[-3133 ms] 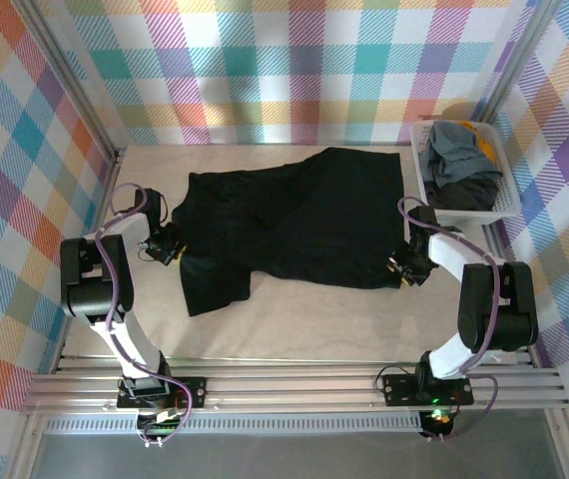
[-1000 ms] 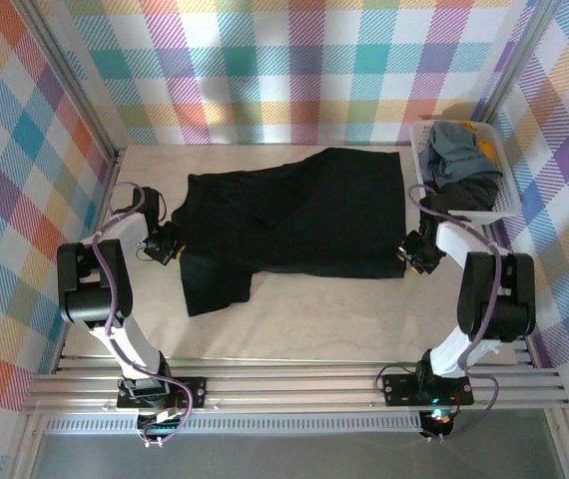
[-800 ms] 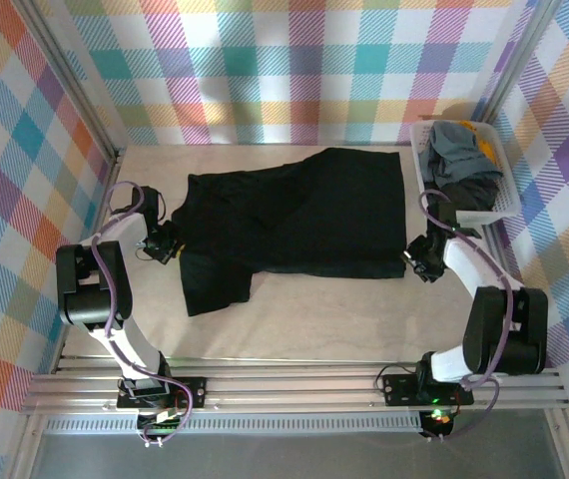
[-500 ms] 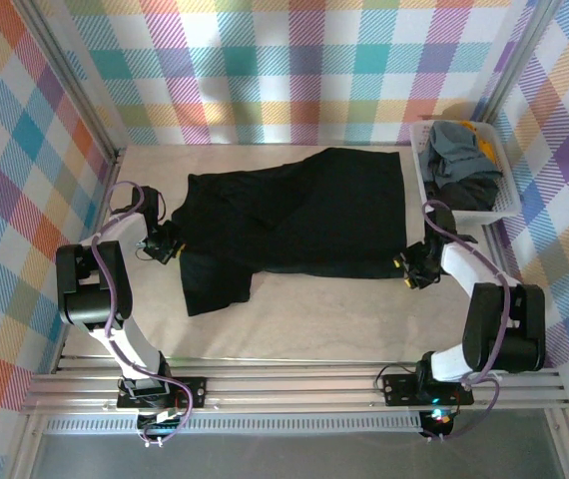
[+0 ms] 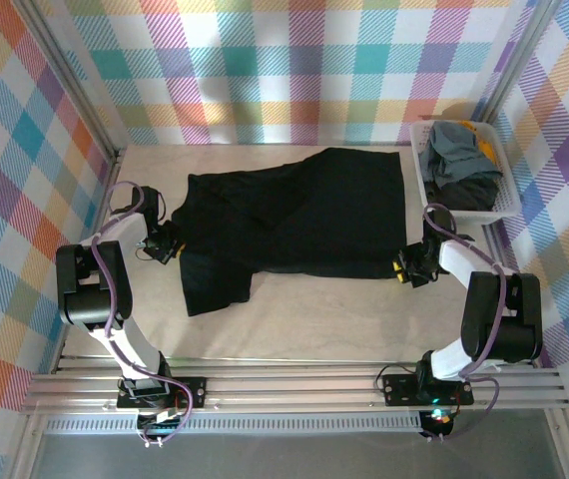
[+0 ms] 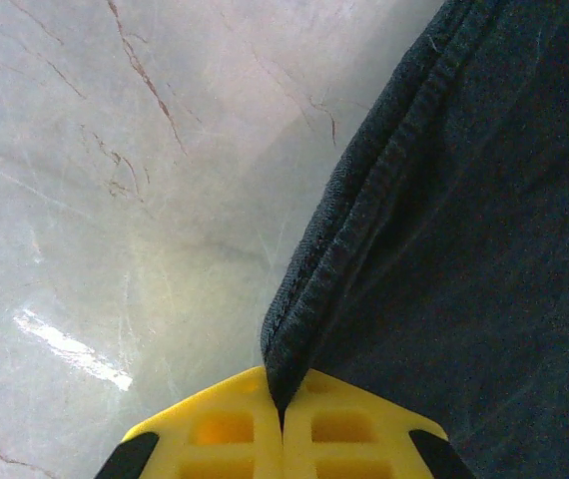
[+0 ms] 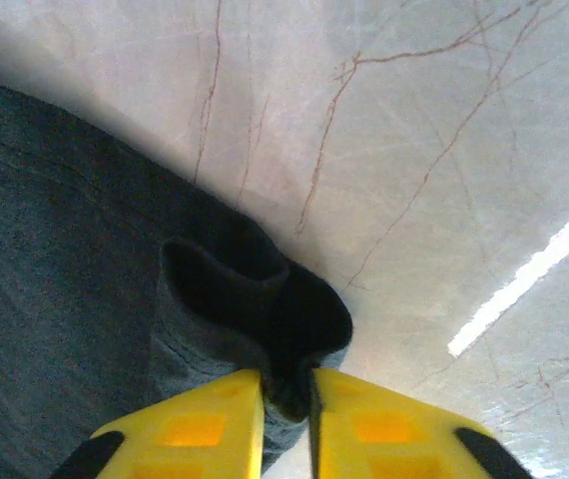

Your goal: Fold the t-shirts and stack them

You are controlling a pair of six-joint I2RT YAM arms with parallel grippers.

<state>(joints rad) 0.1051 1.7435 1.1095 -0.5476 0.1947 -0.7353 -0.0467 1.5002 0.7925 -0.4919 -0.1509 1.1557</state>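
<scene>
Since a second ago the right hand (image 5: 402, 267) has stayed at the near right corner of the black t-shirt (image 5: 304, 215), and its jaws have closed in. The left hand (image 5: 168, 249) sits where it sat.

Up close, the right hand (image 7: 286, 384) has its yellow fingers (image 7: 195, 424) narrowed onto a puckered fold of the black t-shirt (image 7: 55, 249), with cloth bunched in the slim gap between them. Bare veined table (image 7: 444, 150) lies ahead and to the right of that hand.

The left hand (image 6: 283, 399) has its jaws pressed together on the stitched hem of the black t-shirt (image 6: 464, 249). The cloth runs off to its right, and bare table (image 6: 115, 150) lies to its left.

Between the two hands the shirt lies spread, rumpled on the left hand's side, where one flap reaches toward the near edge of the table (image 5: 304, 319).

Beyond the right hand, apart from it, the basket stands against the plaid wall (image 5: 294, 70). It holds a grey-blue shirt (image 5: 454, 150), a dark shirt (image 5: 464, 190) and a yellow-orange shirt (image 5: 485, 135). The right arm's looped cable (image 5: 432, 212) rises between the right hand and the basket.
</scene>
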